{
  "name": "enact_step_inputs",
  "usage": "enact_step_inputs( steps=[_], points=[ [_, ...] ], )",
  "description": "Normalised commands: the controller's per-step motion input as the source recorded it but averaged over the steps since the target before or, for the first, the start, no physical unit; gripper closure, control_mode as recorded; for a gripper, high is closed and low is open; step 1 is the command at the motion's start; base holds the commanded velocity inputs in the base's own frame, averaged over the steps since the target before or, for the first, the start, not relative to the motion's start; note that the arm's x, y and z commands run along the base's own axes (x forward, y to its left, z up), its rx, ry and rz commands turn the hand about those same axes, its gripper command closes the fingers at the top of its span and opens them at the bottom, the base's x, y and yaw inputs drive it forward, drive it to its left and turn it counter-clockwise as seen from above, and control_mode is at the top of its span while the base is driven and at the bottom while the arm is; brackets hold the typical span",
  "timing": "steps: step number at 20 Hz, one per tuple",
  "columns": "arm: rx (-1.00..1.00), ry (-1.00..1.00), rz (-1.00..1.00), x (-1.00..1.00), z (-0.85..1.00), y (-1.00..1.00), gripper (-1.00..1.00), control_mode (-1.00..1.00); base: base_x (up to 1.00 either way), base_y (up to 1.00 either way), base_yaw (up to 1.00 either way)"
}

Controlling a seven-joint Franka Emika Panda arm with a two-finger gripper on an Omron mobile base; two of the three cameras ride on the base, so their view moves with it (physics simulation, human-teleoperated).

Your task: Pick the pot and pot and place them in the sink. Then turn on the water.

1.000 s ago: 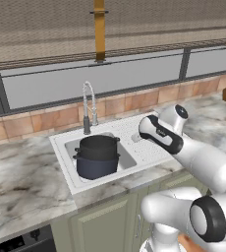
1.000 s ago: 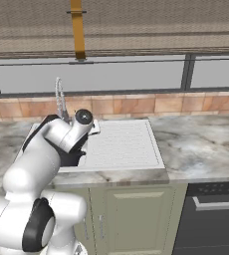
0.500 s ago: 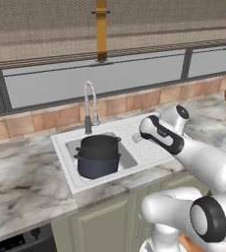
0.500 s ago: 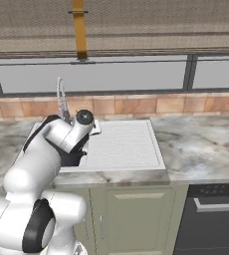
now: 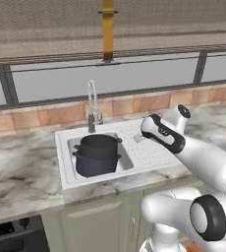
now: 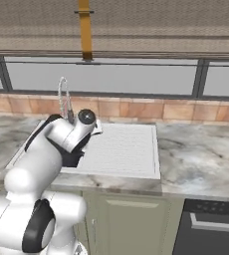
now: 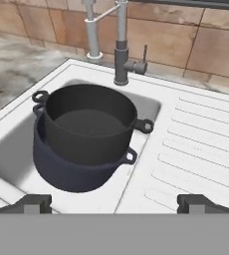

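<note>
The matte black pot [image 7: 89, 122] sits nested inside the deeper navy pot [image 7: 69, 172]. Both stand in the basin of the white sink [image 7: 17, 144]. From the left base view the black pot [image 5: 99, 145] rests on the navy pot [image 5: 95, 165] inside the sink [image 5: 63, 162]. My gripper [image 7: 114, 203] hovers open over the ribbed drainboard [image 7: 201, 144], right of the pots, with nothing between its fingertips [image 7: 34, 202]. In the left base view the gripper [image 5: 137, 138] points toward the basin. The chrome faucet [image 5: 92, 106] rises behind the pots, its base [image 7: 121, 62] close by. I see no water stream.
A small lever [image 7: 145, 53] sticks out of the faucet base. Marble counter [image 5: 21, 172] flanks the sink on both sides, with a brick backsplash [image 5: 134, 104] and windows behind. In the right base view my arm covers the basin beside the drainboard [image 6: 124, 147].
</note>
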Motion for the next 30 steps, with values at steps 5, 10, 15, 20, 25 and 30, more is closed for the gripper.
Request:
enact_step_inputs(
  steps=[5,10,15,20,25,30],
  points=[
    [0.00,0.00,0.00,0.00,0.00,0.00,-1.00,1.00,0.38,-0.67,-0.01],
    [0.00,0.00,0.00,0.00,0.00,0.00,-1.00,1.00,0.49,0.04,-0.05],
    [0.00,0.00,0.00,0.00,0.00,0.00,-1.00,1.00,0.38,0.56,-0.01],
    [0.00,0.00,0.00,0.00,0.00,0.00,-1.00,-1.00,0.09,0.03,0.00],
    [0.00,0.00,0.00,0.00,0.00,0.00,-1.00,-1.00,0.00,0.00,0.00],
    [-0.19,-0.03,-0.05,-0.03,0.03,0.88,-1.00,-1.00,0.00,0.00,0.00]
  ],
)
